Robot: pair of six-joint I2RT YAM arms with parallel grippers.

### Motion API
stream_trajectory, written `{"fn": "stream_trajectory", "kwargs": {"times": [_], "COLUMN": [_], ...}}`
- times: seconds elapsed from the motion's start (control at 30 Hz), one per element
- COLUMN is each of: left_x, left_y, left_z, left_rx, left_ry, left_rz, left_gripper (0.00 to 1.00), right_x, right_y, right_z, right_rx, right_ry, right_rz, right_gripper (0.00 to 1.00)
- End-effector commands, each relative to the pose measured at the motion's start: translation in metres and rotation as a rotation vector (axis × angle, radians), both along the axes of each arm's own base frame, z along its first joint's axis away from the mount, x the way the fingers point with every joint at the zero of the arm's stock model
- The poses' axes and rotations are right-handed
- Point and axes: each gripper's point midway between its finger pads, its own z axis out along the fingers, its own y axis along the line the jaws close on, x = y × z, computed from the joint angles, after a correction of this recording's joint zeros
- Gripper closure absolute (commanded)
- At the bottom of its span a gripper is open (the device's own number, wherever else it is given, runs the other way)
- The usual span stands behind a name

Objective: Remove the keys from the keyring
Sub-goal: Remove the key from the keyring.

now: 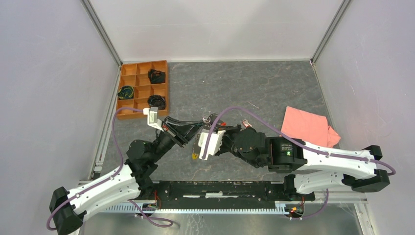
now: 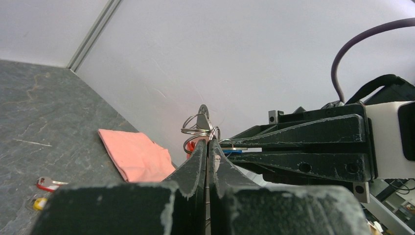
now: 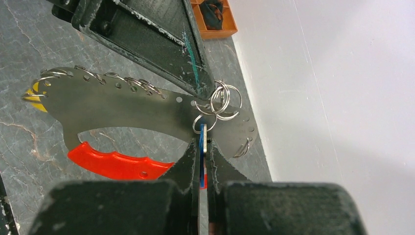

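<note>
Right end effector (image 3: 202,139) is clamped on a blue key (image 3: 201,147), left end effector (image 2: 208,144) pinches the keyring (image 3: 220,100) by its rings, both above the counter (image 2: 39,122), left of the pink cloth (image 2: 137,154). A red key (image 2: 48,183) and a yellow key (image 2: 39,202) lie near that cloth.

two grippers (image 2: 208,142) (image 3: 203,129), one pink cloth (image 2: 137,152), one orange tray (image 1: 144,62), two loose keys (image 2: 49,184) (image 2: 39,202) (red, yellow), one blue key (image 3: 201,156)

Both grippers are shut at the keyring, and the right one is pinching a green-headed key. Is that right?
Not quite. The key pinched in the right gripper is blue, not green; the right wrist view shows it. The rest holds: the left gripper and the right are both shut at the keyring.
</note>
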Motion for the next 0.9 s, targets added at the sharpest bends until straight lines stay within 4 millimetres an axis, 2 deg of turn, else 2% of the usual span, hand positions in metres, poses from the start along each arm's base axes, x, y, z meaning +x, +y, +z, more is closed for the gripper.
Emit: {"fn": "stream_trajectory", "kwargs": {"times": [0.0, 0.2, 0.47, 0.87], "left_x": [0.013, 0.025, 0.029, 0.026], "left_y": [0.014, 0.011, 0.002, -0.012], "left_z": [0.024, 0.006, -0.010, -0.028], "left_rx": [-0.012, 0.112, 0.224, 0.390], "left_ry": [-0.014, 0.035, 0.070, 0.028], "left_rz": [0.106, 0.160, 0.151, 0.098], "left_gripper": [0.98, 0.98, 0.98, 0.98], "right_x": [0.002, 0.003, 0.005, 0.007], "right_y": [-0.004, -0.008, -0.013, -0.017], "right_z": [0.014, 0.027, 0.043, 0.063], "right_rx": [0.031, 0.058, 0.102, 0.144], "right_ry": [-0.027, -0.039, -0.051, -0.036], "right_rz": [-0.018, -0.033, -0.047, -0.069], "right_gripper": [1.00, 1.00, 1.00, 1.00]}}
